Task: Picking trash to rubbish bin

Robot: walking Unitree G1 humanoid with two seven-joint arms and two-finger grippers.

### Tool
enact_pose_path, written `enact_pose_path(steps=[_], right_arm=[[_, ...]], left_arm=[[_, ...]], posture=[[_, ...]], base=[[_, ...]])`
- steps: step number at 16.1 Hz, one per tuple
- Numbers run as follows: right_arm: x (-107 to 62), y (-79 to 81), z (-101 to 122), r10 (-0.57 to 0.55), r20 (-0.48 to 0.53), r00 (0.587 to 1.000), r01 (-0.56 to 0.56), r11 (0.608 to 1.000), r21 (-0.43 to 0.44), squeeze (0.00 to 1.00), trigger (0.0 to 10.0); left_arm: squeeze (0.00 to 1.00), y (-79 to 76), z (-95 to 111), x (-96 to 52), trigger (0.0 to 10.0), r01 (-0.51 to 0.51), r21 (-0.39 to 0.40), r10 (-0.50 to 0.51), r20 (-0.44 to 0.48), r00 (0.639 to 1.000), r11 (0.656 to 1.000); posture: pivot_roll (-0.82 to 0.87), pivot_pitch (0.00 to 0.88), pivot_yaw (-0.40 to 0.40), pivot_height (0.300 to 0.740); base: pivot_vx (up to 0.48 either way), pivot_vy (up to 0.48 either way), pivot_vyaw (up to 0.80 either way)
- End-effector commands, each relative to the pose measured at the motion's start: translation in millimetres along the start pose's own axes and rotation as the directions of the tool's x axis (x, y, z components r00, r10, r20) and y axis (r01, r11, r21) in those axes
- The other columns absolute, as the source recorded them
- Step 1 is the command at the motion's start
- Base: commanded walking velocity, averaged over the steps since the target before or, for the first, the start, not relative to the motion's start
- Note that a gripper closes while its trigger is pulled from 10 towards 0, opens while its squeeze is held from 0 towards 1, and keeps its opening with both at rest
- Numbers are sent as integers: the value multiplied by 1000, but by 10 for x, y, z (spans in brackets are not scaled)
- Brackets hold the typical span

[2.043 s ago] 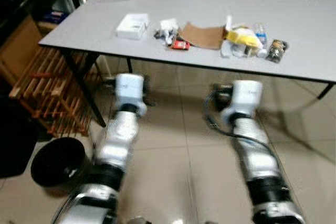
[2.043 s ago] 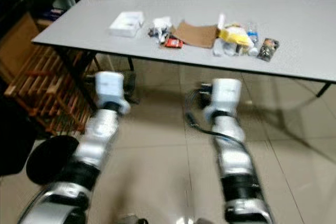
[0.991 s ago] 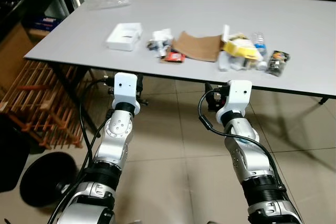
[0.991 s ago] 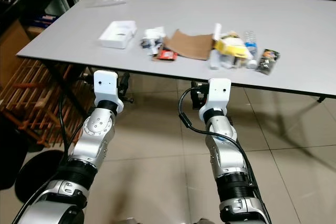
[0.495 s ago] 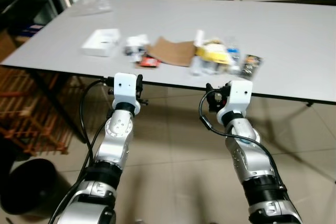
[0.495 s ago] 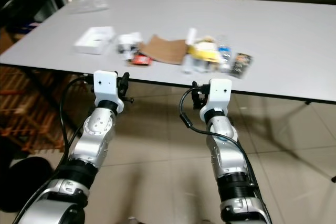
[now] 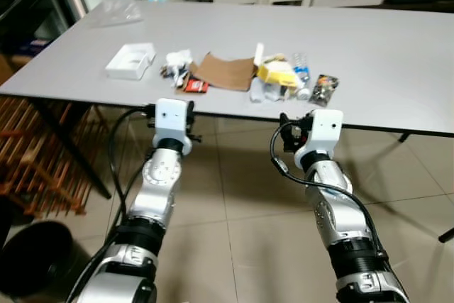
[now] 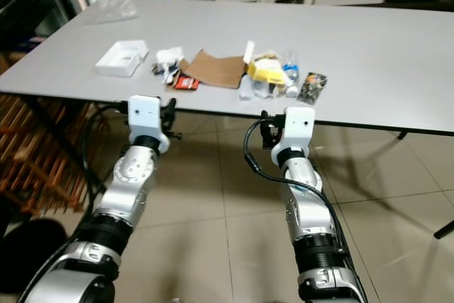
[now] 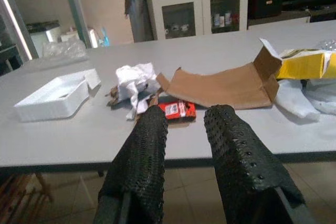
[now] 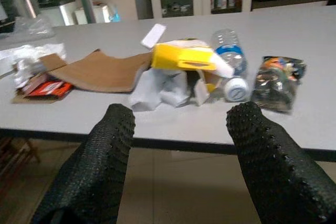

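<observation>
While still moving at the counter (image 7: 397, 54) front edge: approach step done. Right tool (image 10: 181, 145) spread wide, left tool (image 9: 186, 129) narrow. Next: reach for red wrapper (image 9: 177, 110).

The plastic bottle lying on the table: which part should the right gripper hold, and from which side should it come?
The plastic bottle lies on its side, cap end toward the table edge, between the yellow box and the dark snack packet. The right gripper, open and just short of the table, could probably best come from above, closing across the round body near the blue label, where only the right side looks free.
</observation>
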State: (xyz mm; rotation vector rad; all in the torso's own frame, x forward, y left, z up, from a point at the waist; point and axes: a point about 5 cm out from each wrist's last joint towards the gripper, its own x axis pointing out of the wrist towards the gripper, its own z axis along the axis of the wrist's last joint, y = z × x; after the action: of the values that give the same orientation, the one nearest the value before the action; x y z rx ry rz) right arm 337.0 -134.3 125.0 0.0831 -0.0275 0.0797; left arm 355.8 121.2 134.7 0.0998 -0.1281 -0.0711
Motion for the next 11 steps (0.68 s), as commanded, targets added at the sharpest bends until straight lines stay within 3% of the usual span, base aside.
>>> enact_pose_path(steps=[1, 9, 11], right_arm=[[9, -63, 43, -19, 15, 1000, 19, 1000, 0, 0, 10000], [11, -59, 40, -20, 12, 1000, 20, 1000, 17, 0, 10000], [15, -57, 35, -18, 5, 1000, 18, 999, 30, 0, 10000]], left_arm=[[0, -72, 13, 10, 10000, 17, -1, -17, -3, 1000, 1000], [0, -74, 5, 10, 10000, 16, 8, -16, -6, 1000, 1000], [0, -73, 4, 12, 10000, 17, 10, -17, -6, 1000, 1000]], posture=[[-48, 98, 48, 740], [-47, 100, 48, 740], [-48, 100, 48, 740]], base=[[450, 0, 0], [469, 0, 0], [480, 0, -662]])
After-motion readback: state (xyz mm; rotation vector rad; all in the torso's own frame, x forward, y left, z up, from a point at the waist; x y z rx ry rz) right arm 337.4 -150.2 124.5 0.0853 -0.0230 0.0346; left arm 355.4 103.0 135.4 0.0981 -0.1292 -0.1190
